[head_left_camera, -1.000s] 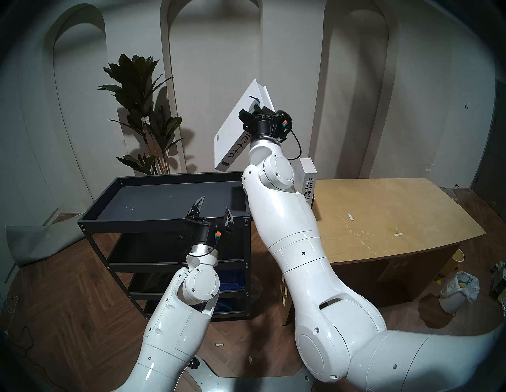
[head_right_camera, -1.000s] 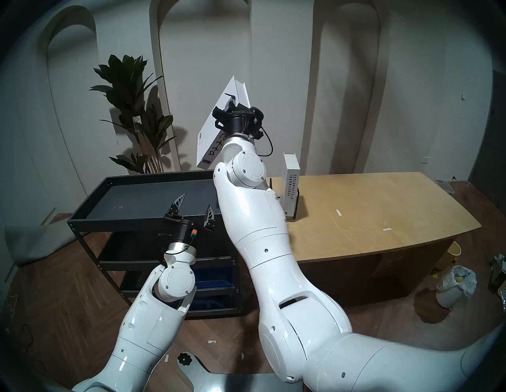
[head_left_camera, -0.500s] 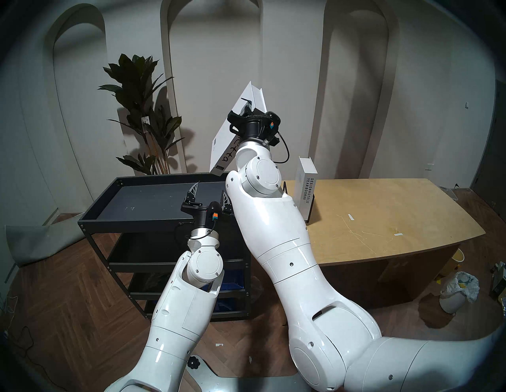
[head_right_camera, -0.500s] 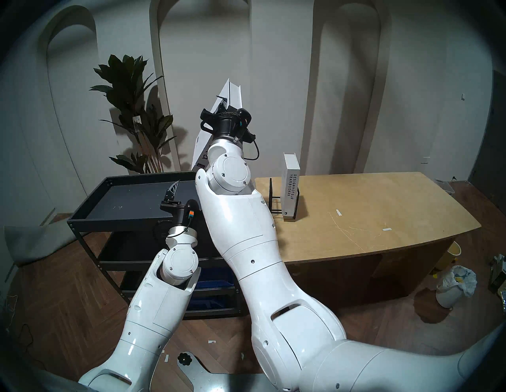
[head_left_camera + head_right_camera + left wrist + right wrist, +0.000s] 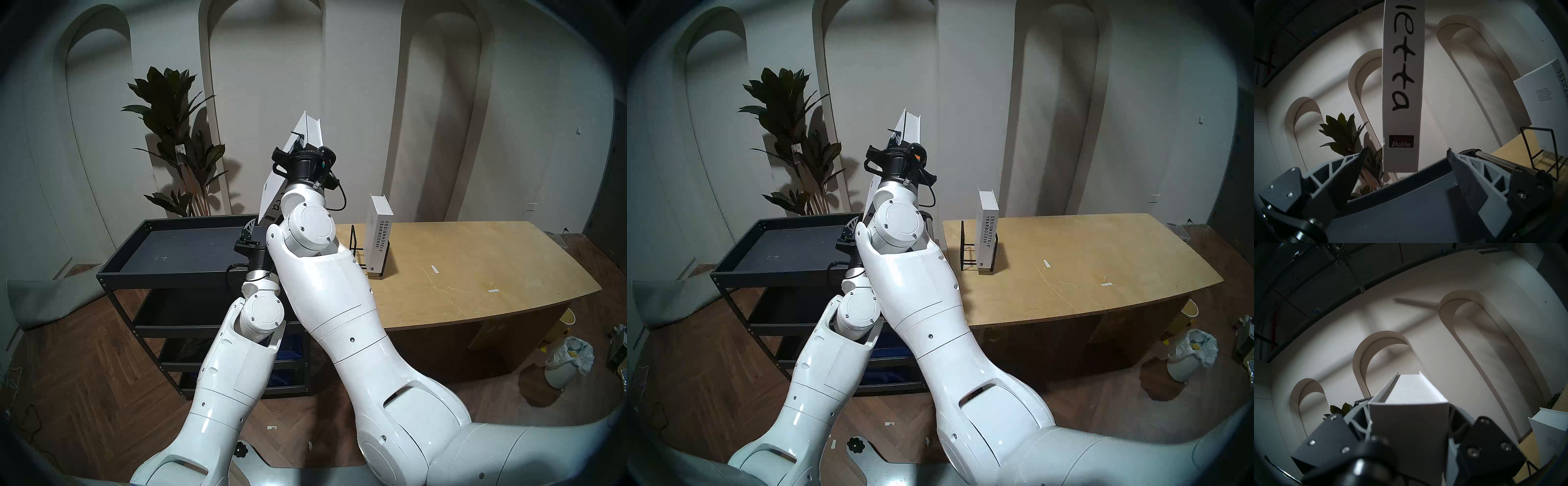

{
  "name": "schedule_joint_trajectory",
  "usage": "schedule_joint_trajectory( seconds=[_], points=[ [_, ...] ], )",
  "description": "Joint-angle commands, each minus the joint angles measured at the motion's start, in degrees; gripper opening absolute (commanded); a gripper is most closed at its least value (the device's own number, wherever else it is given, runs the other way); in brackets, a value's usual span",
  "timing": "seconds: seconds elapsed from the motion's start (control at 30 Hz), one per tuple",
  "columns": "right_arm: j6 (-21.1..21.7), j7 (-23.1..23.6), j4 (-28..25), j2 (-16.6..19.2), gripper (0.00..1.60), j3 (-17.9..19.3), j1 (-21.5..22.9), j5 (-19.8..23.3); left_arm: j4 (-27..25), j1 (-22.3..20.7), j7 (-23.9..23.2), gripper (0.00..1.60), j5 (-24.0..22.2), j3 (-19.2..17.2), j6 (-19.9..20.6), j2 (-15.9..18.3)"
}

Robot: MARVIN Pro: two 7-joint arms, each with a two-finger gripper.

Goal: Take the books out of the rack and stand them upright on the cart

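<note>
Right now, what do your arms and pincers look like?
Both arms are glossy white shells with round joint caps and small dark screws. Each wrist has a silver ring, a black collar and a looping black cable. The left pincer has two pointed dark grey fingers with pale lattice ribs. The right pincer is black-mounted too, with an orange tag nearby.

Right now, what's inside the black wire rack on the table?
The rack holds one upright white DESIGNHOTELS book at its right end; the remaining slots look empty. The book hides the rack's far right side.
</note>
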Motion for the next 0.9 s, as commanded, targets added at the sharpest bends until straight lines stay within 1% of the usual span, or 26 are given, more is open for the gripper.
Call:
schedule_joint_trajectory(
  seconds=[0.0,0.07,0.17,0.23,0.33,0.43,0.47,0.5,0.6,0.63,0.77,0.8,0.87],
  points=[
    [3.0,-0.8,-1.6,-1.0,0.00,-0.8,0.9,0.2,1.4,-5.5,0.2,1.60,-0.6,-0.6,-0.2,-1.1],
    [4.0,-1.4,-1.5,-0.9,0.00,-0.9,1.1,-0.4,2.1,-6.1,0.2,1.60,-0.8,-0.7,-0.3,-1.3],
    [6.9,-1.4,-1.7,-0.8,0.00,-0.9,1.4,0.4,2.8,-6.6,-1.0,1.60,-2.2,-1.2,0.5,-1.6],
    [7.0,-1.6,-1.6,-0.6,0.00,-1.2,1.5,0.0,3.2,-7.0,-1.6,1.60,-3.1,-1.6,0.6,-1.9],
    [8.6,-1.5,-1.5,-0.4,0.00,-1.5,1.9,-0.1,2.9,-6.8,-3.4,1.60,-5.3,-2.3,1.3,-2.5],
    [10.3,-1.4,-0.9,-0.5,0.00,-1.7,2.6,0.1,2.5,-6.6,-3.9,1.60,-5.7,-2.3,2.2,-2.6],
    [10.3,-1.5,-0.5,-0.4,0.00,-1.9,2.9,-0.3,2.4,-6.6,-4.0,1.60,-5.8,-2.3,2.3,-2.6],
    [10.4,-1.3,-0.3,-0.5,0.00,-1.9,3.1,-0.2,1.9,-6.3,-4.9,1.60,-7.0,-2.7,3.5,-3.2],
    [10.9,-1.4,0.6,-0.5,0.00,-2.2,3.8,-0.6,1.0,-5.8,-5.9,1.60,-9.0,-3.7,5.2,-4.0],
    [10.9,-1.4,1.1,-0.6,0.00,-2.2,4.0,-0.6,1.6,-6.5,-6.2,1.60,-9.3,-3.8,6.1,-4.4],
    [13.2,-1.4,1.6,-0.5,0.00,-2.1,5.0,-0.4,5.5,-9.9,-6.7,1.60,-11.3,-4.4,7.7,-6.0],
    [13.6,-1.4,2.0,-0.5,0.00,-2.2,5.3,-0.5,6.1,-10.5,-6.6,1.60,-11.6,-4.6,8.0,-6.2],
    [13.6,-1.7,2.7,-0.6,0.00,-2.4,5.7,-1.1,7.6,-11.7,-6.0,1.60,-10.7,-4.5,7.4,-5.6]
  ],
)
